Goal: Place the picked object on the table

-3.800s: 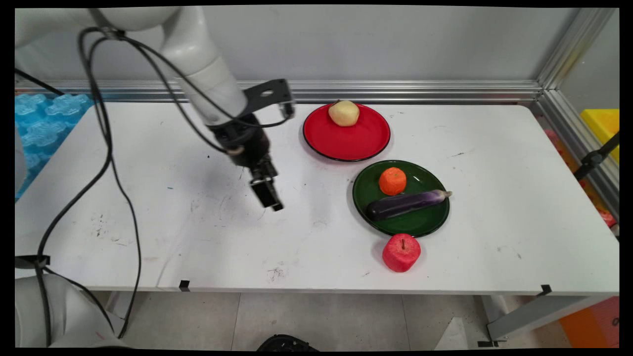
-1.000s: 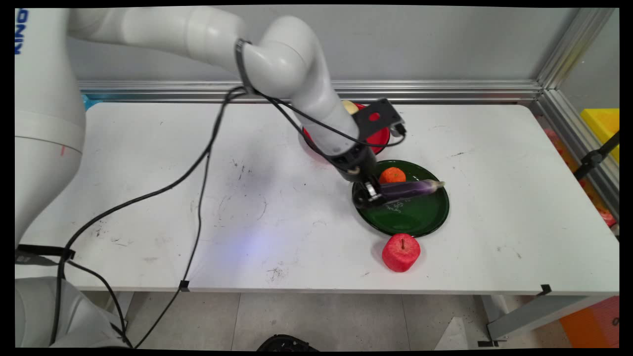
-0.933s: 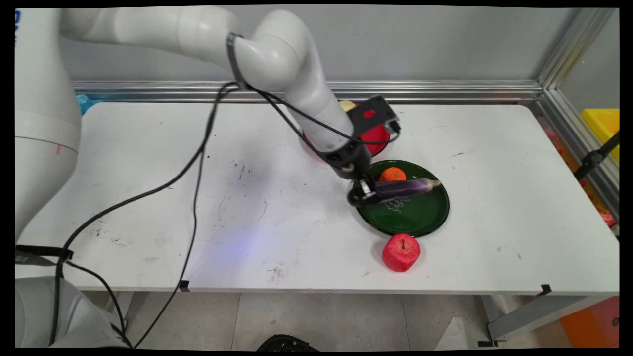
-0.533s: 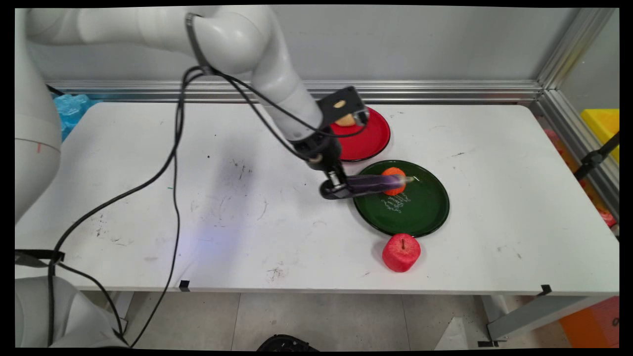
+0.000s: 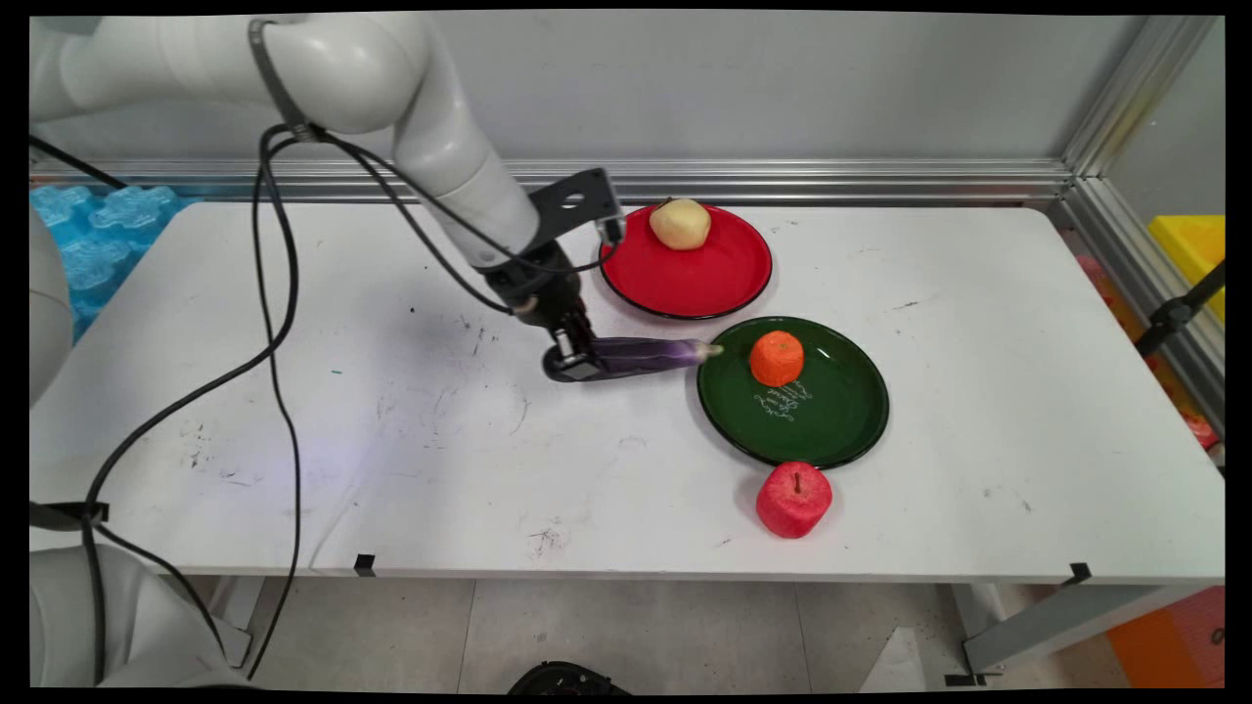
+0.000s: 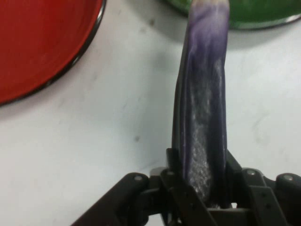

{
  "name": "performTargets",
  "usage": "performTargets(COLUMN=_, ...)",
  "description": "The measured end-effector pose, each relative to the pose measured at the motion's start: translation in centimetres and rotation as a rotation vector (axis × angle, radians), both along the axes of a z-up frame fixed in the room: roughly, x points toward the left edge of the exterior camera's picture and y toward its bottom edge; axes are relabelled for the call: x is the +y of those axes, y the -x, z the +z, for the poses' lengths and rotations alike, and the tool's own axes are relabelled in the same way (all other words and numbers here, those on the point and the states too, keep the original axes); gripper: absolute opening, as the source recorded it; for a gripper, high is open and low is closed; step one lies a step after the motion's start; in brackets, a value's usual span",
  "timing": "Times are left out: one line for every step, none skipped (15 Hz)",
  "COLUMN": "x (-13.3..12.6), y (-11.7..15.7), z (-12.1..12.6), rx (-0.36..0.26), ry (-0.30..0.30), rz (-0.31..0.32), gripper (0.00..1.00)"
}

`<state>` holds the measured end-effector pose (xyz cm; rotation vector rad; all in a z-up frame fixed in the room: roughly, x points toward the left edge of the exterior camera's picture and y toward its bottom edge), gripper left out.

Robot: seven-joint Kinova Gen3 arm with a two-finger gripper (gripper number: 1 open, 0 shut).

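My gripper [image 5: 577, 364] is shut on the thick end of a purple eggplant [image 5: 650, 354], holding it level just above the white table, left of the green plate [image 5: 831, 430]. Its pale stem tip reaches the plate's left rim. In the hand view the eggplant [image 6: 203, 108] runs up from between the fingers [image 6: 176, 181] toward the green plate's edge [image 6: 263, 21], with the red plate [image 6: 42, 42] at upper left. An orange [image 5: 777, 358] sits on the green plate.
A red plate [image 5: 719, 284] with a pale yellow fruit [image 5: 680, 223] stands at the back. A red apple [image 5: 793, 500] rests on the table in front of the green plate. Black cables [image 5: 279, 323] hang from the arm on the left.
My gripper came right to the green plate, closed on the eggplant, lifted it off and carried it left, past the plate's rim. The orange, apple and plates stayed put.
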<state>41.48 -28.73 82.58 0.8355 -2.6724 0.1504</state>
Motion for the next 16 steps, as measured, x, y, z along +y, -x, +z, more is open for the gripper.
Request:
performTargets(x=0.1, y=-0.8, z=-0.2, rx=-0.009, ry=0.001, rz=0.005, gripper=0.00)
performTargets(x=0.2, y=-1.6, z=-0.4, rx=-0.016, ry=0.002, rz=0.008, gripper=0.00)
performTargets(x=0.2, y=-2.2, z=-0.6, rx=-0.022, ry=0.003, rz=0.011, gripper=0.00)
performTargets(x=0.2, y=-2.8, z=-0.9, rx=-0.028, ry=0.005, rz=0.014, gripper=0.00)
performTargets(x=0.1, y=-3.3, z=-1.1, rx=-0.031, ry=0.007, rz=0.016, gripper=0.00)
performTargets(x=0.1, y=-3.7, z=-1.4, rx=-0.035, ry=0.009, rz=0.018, gripper=0.00)
performTargets(x=0.0, y=-4.1, z=-1.7, rx=-0.038, ry=0.012, rz=0.020, gripper=0.00)
performTargets(x=-0.1, y=-4.5, z=-1.9, rx=-0.040, ry=0.015, rz=0.021, gripper=0.00)
performTargets(x=-0.2, y=-4.8, z=-2.1, rx=-0.043, ry=0.018, rz=0.020, gripper=0.00)
performTargets(x=-0.4, y=-5.0, z=-2.3, rx=-0.045, ry=0.022, rz=0.020, gripper=0.00)
performTargets(x=-0.5, y=-5.3, z=-2.5, rx=-0.047, ry=0.025, rz=0.020, gripper=0.00)
performTargets(x=-0.6, y=-5.5, z=-2.7, rx=-0.048, ry=0.028, rz=0.020, gripper=0.00)
performTargets(x=-0.7, y=-5.7, z=-2.9, rx=-0.048, ry=0.030, rz=0.020, gripper=0.00)
performTargets(x=-0.8, y=-5.8, z=-3.1, rx=-0.047, ry=0.033, rz=0.019, gripper=0.00)
performTargets(x=-0.9, y=-5.9, z=-3.2, rx=-0.046, ry=0.035, rz=0.019, gripper=0.00)
performTargets(x=-1.0, y=-6.0, z=-3.4, rx=-0.044, ry=0.038, rz=0.019, gripper=0.00)
